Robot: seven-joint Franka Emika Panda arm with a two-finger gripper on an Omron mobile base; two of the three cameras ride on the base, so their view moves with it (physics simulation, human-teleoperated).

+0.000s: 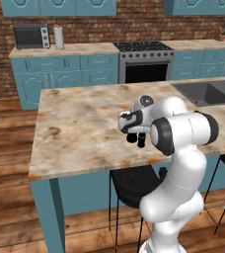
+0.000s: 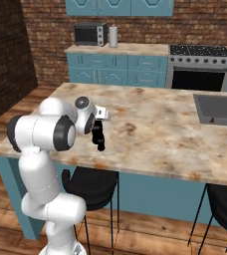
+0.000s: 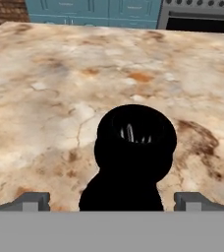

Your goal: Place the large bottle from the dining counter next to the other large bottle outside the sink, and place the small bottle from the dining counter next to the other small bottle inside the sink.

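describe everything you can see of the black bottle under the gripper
The black bottle is all black and glossy, with a rounded body and a round top seen from above in the hand view. It stands upright on the beige marbled dining counter, near its front edge. The open gripper hangs just above it, a fingertip to either side and clear of it. Its height cannot be judged here.

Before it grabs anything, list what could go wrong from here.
1. The open gripper hangs right over a black bottle standing on the dining counter; a slightly off descent could knock it over.
2. The sink lies far along the counter, so a loose grip risks a drop in transit.
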